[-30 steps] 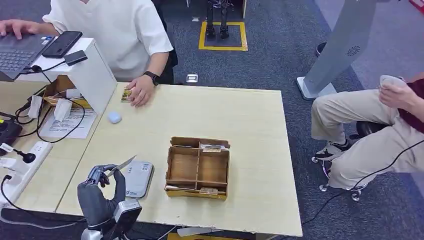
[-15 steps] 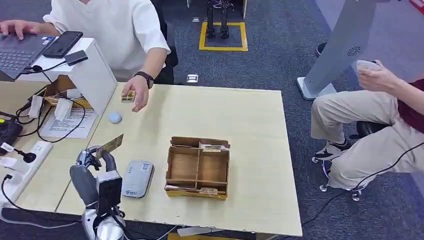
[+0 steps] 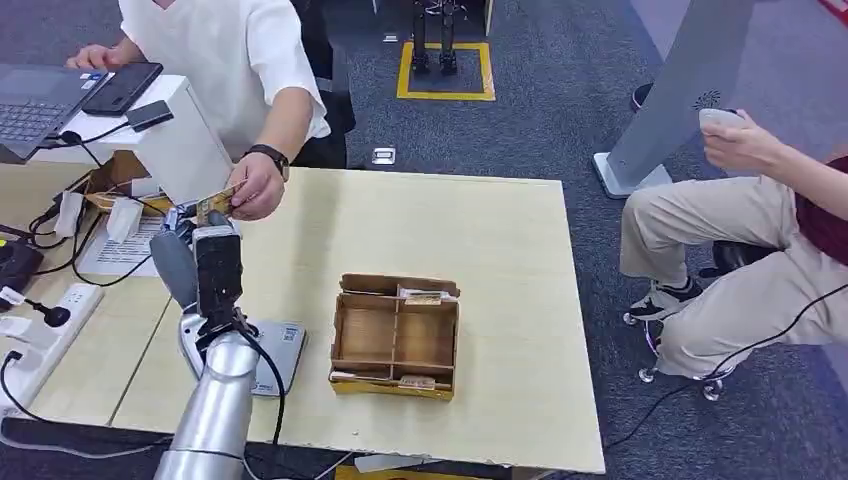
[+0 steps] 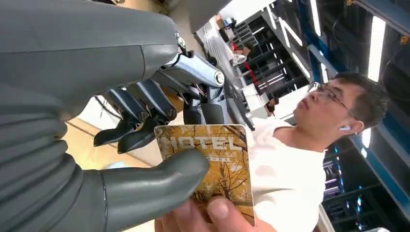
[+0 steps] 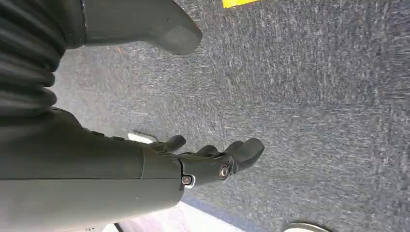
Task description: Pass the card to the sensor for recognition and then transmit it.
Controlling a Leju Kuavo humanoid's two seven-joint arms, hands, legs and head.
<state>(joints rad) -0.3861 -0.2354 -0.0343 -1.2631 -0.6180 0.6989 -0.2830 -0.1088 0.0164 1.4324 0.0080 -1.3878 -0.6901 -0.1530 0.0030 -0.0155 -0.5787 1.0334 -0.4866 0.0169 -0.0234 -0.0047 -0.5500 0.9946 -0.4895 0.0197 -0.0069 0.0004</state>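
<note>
My left hand [image 3: 200, 258] is raised over the far left part of the table [image 3: 480, 230]. It pinches a yellow hotel card [image 3: 213, 205] between thumb and fingers. Up close in the left wrist view, my left hand [image 4: 96, 145] has its thumb pressed on the card [image 4: 215, 154]. A person's hand [image 3: 255, 188] in a white sleeve grips the card's other end, with a thumb [image 4: 217, 210] on its face. The grey card sensor [image 3: 288, 350] lies near the table's front edge, partly behind my arm. My right hand [image 5: 212, 157] hangs over grey carpet, fingers loosely apart and holding nothing.
A cardboard tray with compartments [image 3: 397, 335] sits mid-table beside the sensor. A white stand [image 3: 185, 150], cables and a power strip [image 3: 55, 320] crowd the left side. Another person [image 3: 760, 220] sits to the right of the table.
My left arm has lifted from above the sensor and swung toward the far left with the card. The person's hand left the table and took hold of the card's end.
</note>
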